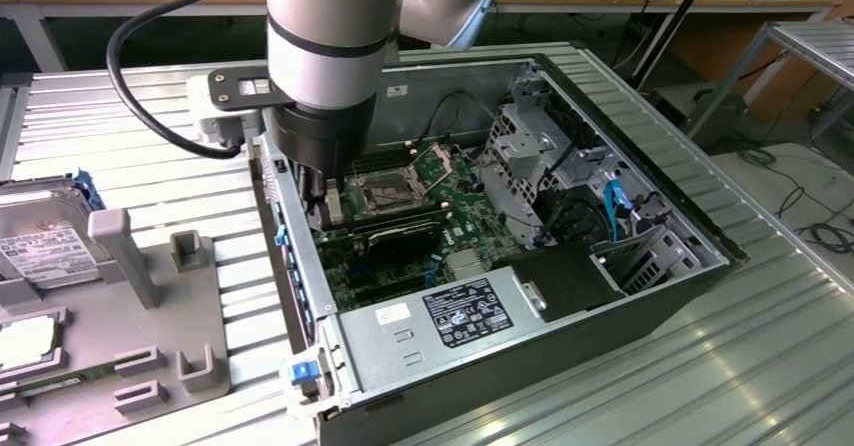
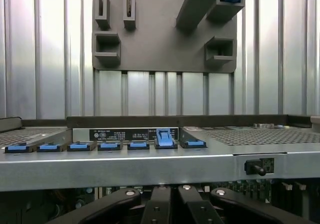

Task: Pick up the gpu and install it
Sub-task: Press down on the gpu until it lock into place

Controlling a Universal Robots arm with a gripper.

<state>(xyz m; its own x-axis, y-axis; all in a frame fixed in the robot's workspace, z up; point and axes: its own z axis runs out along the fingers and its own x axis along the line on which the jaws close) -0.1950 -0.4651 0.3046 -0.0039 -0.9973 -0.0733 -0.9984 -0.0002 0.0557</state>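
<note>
Arm reaching into open PC case [image 1: 641,216], mid-frame.
Gripper [image 1: 315,204] pressed together at the case's rear wall; gpu [image 1: 400,234] seated on motherboard, center frame.

**Hidden and cut off**

Fingertips of the black gripper [image 1: 316,198] masked by the grey metal computer case [image 1: 400,351] wall; in the wrist view cropped at the frame edge. Silver hard drive with white label [image 1: 40,241] cropped by the exterior view's left edge. Label print on the black power supply sticker [image 1: 467,313] too small to read.
</note>
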